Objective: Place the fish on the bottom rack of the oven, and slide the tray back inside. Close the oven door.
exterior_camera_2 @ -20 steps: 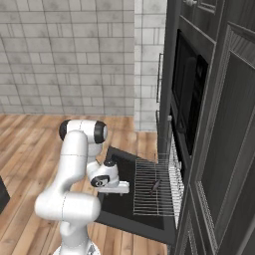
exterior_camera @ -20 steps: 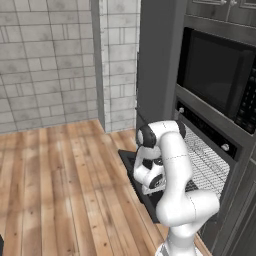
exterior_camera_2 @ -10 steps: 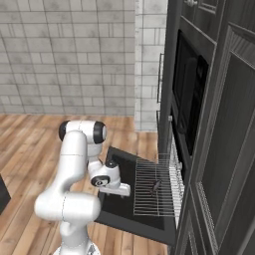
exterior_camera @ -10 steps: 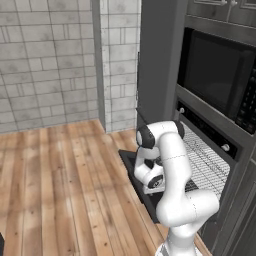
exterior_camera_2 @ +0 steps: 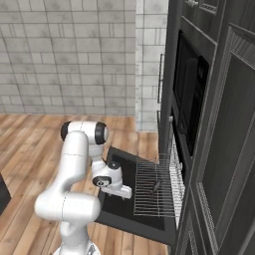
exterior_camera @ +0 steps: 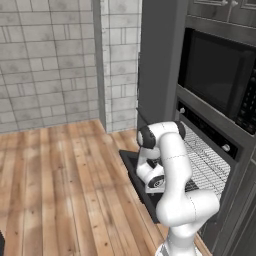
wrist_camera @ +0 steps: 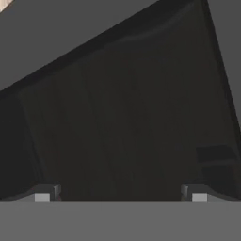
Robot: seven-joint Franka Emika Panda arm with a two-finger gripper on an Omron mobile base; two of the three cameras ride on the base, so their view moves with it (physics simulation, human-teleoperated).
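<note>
The oven door lies folded down flat and open, dark, in front of the oven. Over it the bottom rack, a silver wire grid, stands pulled out. A small dark fish lies on the rack's near part. My gripper hangs low over the door, just left of the rack's edge, apart from the fish. In the hand view the two fingertips stand wide apart, so the gripper is open and holds nothing, with the dark door panel close beneath.
A glossy black-windowed microwave sits above the oven in a tall dark cabinet column. Wood floor spreads to the left, and a grey brick wall stands behind.
The hand has shifted slightly and sunk a little over the open door. The rack, fish and door have not moved.
</note>
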